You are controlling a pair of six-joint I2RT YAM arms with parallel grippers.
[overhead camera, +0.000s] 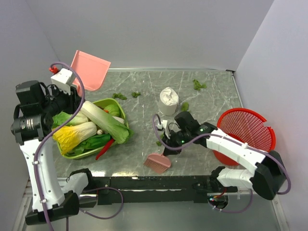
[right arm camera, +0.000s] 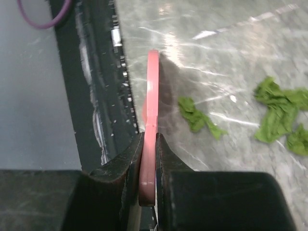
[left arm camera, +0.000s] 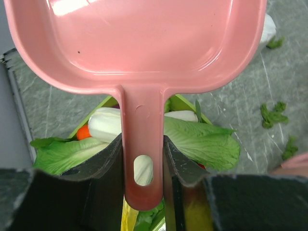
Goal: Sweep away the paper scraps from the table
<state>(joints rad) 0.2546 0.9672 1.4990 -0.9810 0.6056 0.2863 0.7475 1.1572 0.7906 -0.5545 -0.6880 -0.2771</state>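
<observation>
My left gripper (overhead camera: 72, 92) is shut on the handle of a pink dustpan (overhead camera: 90, 70), held up over the table's (overhead camera: 144, 82) far left corner. In the left wrist view the dustpan (left arm camera: 139, 43) fills the top, its handle clamped in the gripper (left arm camera: 143, 163). My right gripper (overhead camera: 167, 146) is shut on a small pink brush (overhead camera: 158, 163) whose head rests low near the front edge; seen edge-on, the brush (right arm camera: 152, 86) sits between the jaws (right arm camera: 149, 163). Green paper scraps lie scattered: (overhead camera: 198, 85), (overhead camera: 119, 96), (overhead camera: 185, 106), (overhead camera: 159, 143), (right arm camera: 197, 115), (right arm camera: 281, 113), (left arm camera: 273, 114).
A green basket (overhead camera: 118, 104) piled with cabbages, lettuce and a red chilli stands at the left. A white crumpled lump (overhead camera: 168, 101) sits mid-table. A red mesh basket (overhead camera: 246, 130) stands at the right edge. The black arm rail (overhead camera: 144, 183) runs along the front.
</observation>
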